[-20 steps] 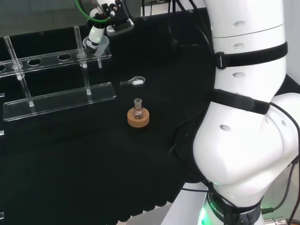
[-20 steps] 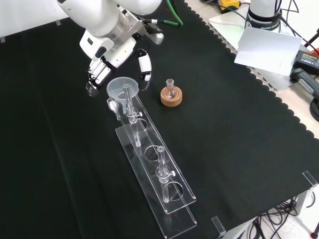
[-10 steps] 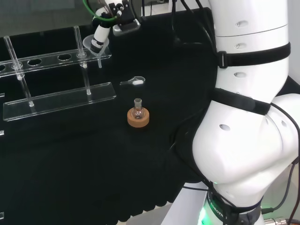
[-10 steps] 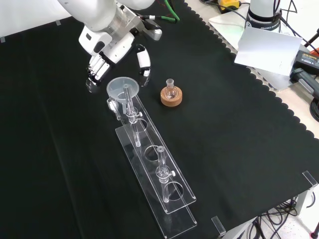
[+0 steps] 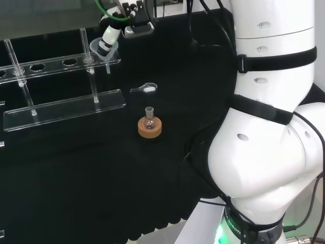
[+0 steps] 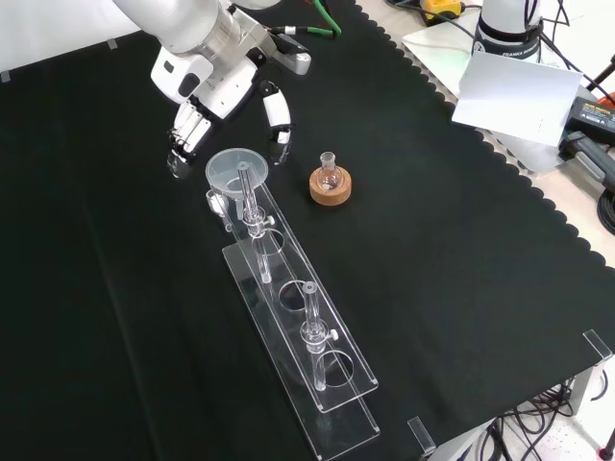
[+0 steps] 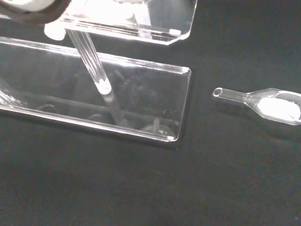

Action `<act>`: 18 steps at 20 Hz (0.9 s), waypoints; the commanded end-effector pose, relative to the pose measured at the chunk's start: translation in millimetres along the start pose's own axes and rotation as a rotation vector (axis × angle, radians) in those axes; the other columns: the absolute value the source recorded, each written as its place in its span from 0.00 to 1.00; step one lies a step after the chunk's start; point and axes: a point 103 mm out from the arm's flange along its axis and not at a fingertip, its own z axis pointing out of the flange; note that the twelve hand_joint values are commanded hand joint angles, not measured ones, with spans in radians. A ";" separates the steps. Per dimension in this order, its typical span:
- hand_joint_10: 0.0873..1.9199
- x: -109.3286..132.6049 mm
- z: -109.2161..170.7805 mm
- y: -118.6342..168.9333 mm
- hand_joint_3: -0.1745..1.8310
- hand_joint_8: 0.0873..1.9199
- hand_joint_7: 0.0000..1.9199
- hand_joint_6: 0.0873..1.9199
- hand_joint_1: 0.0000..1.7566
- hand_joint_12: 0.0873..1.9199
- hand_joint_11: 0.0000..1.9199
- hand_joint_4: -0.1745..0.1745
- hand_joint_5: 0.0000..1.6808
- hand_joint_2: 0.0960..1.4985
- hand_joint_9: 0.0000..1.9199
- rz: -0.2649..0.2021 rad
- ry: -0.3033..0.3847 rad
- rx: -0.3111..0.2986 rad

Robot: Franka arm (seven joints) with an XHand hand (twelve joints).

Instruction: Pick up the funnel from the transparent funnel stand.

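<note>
Nearest me in the front view, the transparent funnel stand [image 6: 298, 331] runs from the near edge of the black cloth [image 6: 461, 250] toward its middle. The funnel [image 6: 231, 170] sits in the stand's far end hole, its stem hanging down through the top plate. Just beyond it hangs the hand [image 6: 213, 101], fingers spread and slack around the bowl, closed on nothing; I cannot tell whether any finger touches the rim. I judge the funnel light, stiff, slick and breakable, best pinched at the rim of the bowl and lifted straight up so the stem clears its hole. Beside the stand's far end a small flask [image 6: 330, 177] stands on a cork ring [image 6: 330, 187]. The wrist and head views make plain a glass scoop [image 7: 263, 101] holding white powder, lying on the cloth off the stand's base plate.
</note>
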 end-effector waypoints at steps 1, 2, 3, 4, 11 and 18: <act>0.44 1.7 0.5 0.1 0.35 0.17 0.00 0.00 0.37 0.77 0.17 0.58 0.06 0.35 0.07 0.001 0.001 0.000; 0.44 2.1 0.5 0.2 0.35 0.17 0.00 0.00 0.37 0.77 0.17 0.58 0.06 0.35 0.07 0.002 0.001 -0.002; 0.44 2.5 0.6 0.3 0.35 0.18 0.00 0.00 0.37 0.77 0.17 0.58 0.06 0.35 0.07 0.002 0.001 -0.001; 0.44 2.9 0.7 0.4 0.35 0.18 0.00 0.00 0.37 0.77 0.17 0.58 0.06 0.35 0.07 0.003 0.002 -0.003; 0.44 15.8 6.7 7.0 0.35 0.18 0.00 0.00 0.37 0.77 0.17 0.57 0.06 0.35 0.07 0.015 -0.029 -0.004; 0.43 17.9 8.5 10.1 0.35 0.21 0.00 0.00 0.37 0.77 0.18 0.57 0.07 0.35 0.08 0.014 -0.035 -0.013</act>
